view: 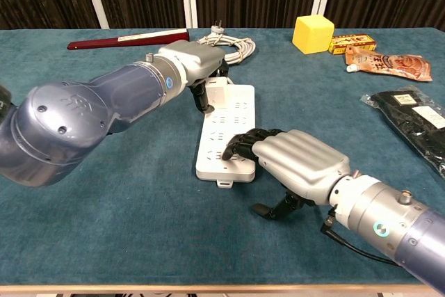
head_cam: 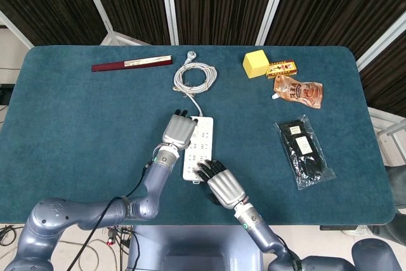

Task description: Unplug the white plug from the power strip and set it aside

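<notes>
The white power strip [head_cam: 204,138] [view: 236,117] lies lengthwise at the table's middle. The white plug [view: 217,83] sits in the strip's far end, mostly covered. My left hand [head_cam: 179,131] [view: 189,56] is lowered over it, thumb on the near left side and fingers on the far side, gripping the plug. My right hand [head_cam: 222,185] [view: 295,163] is at the strip's near end, with its dark fingertips [view: 234,148] pressing down on the strip and its thumb below on the cloth. It holds nothing.
The strip's coiled white cable [head_cam: 195,77] lies behind it. A dark red flat stick [head_cam: 131,63] is at the back left. A yellow cube [head_cam: 255,63], small box [head_cam: 281,68], snack pouch [head_cam: 299,90] and black bagged item [head_cam: 305,150] are on the right.
</notes>
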Available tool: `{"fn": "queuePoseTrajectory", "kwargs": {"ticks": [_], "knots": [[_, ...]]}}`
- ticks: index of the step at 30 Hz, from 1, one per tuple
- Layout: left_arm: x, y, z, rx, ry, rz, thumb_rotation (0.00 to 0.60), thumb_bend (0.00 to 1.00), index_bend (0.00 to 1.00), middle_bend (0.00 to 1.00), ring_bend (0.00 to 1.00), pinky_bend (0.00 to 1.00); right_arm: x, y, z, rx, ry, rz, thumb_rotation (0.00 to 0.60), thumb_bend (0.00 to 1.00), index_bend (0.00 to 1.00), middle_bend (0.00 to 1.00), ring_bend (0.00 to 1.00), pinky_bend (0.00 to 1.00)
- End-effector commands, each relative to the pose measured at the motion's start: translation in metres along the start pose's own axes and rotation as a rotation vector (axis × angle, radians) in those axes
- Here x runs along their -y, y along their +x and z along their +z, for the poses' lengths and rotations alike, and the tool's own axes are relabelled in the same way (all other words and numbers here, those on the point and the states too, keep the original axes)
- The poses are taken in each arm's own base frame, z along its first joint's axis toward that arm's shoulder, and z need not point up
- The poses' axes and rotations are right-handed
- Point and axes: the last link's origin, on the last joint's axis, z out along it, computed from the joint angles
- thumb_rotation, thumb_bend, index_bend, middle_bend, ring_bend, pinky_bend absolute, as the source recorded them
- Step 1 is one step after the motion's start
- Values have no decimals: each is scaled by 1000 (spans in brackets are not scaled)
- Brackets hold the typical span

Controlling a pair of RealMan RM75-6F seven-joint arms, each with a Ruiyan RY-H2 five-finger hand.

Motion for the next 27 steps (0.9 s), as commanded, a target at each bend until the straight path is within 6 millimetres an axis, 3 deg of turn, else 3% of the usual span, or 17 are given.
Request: {"fn": "queuePoseTrajectory", "kwargs": {"ticks": [1,10,27], "knots": [[-1,-3,1,8,3,-3,600,269,449,487,180,199,0,-1,0,2,0,1,600,394,215,178,104,163],[-5,-5,5,-21,4,-19,600,349,582,624,248,238,-3,-3,1,0,-9,6,600,393,215,178,104,163],[-15,-6,3,-67,-20,-34,600,350,673,721,295,266,-6,-4,0,3,-12,11,600,393,215,178,104,163]]}}
